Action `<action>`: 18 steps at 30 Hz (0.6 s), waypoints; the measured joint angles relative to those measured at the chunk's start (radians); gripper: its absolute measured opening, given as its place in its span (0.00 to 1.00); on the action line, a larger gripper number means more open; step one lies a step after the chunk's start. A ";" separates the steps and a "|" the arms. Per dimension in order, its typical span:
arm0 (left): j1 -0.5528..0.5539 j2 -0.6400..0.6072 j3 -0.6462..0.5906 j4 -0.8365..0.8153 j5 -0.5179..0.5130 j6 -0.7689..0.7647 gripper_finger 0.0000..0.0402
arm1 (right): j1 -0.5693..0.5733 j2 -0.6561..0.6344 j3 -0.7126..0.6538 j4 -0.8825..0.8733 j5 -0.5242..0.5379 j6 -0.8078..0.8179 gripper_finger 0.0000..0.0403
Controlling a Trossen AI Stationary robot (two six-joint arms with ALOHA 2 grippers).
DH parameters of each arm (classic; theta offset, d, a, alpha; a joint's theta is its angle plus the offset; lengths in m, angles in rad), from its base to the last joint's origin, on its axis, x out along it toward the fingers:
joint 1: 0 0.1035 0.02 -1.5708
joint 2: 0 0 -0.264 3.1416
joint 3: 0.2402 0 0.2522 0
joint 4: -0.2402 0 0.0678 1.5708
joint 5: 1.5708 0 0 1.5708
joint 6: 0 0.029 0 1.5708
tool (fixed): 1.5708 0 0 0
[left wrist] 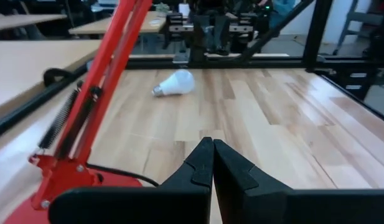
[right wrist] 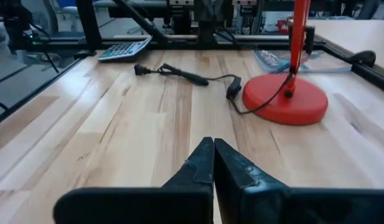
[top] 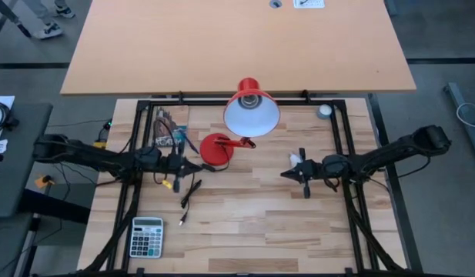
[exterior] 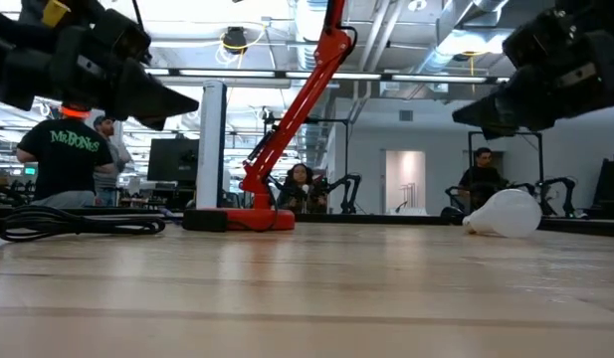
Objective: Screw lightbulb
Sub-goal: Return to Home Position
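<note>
The small white lightbulb (left wrist: 176,83) lies on its side on the wooden table, also seen in the low view (exterior: 506,214) and in the high view (top: 297,160). The red lamp stands at the table's middle on its round base (top: 216,150), with its shade (top: 252,113) tipped up and the white inside showing. My left gripper (top: 195,165) hovers shut just left of the lamp base, with its closed fingertips (left wrist: 213,147) pointing toward the bulb. My right gripper (top: 286,175) is shut right beside the bulb, on its near side, its fingertips (right wrist: 213,147) pointing at the lamp base (right wrist: 285,99).
The lamp's black cord (top: 189,196) and plug trail over the table toward a calculator (top: 147,236) at the near left. A small grey disc (top: 324,111) sits at the far right. A clear packet (top: 169,132) lies at the far left. A black frame (top: 346,138) borders the table.
</note>
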 joint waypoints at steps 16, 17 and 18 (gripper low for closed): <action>0.044 -0.027 -0.103 0.052 0.029 -0.034 0.00 | -0.009 0.001 -0.096 0.103 0.017 0.021 0.02; 0.045 -0.031 -0.104 0.048 0.028 -0.035 0.00 | -0.009 0.001 -0.099 0.111 0.018 0.028 0.02; 0.044 -0.040 -0.104 0.039 0.027 -0.036 0.00 | -0.008 0.000 -0.099 0.118 0.020 0.033 0.02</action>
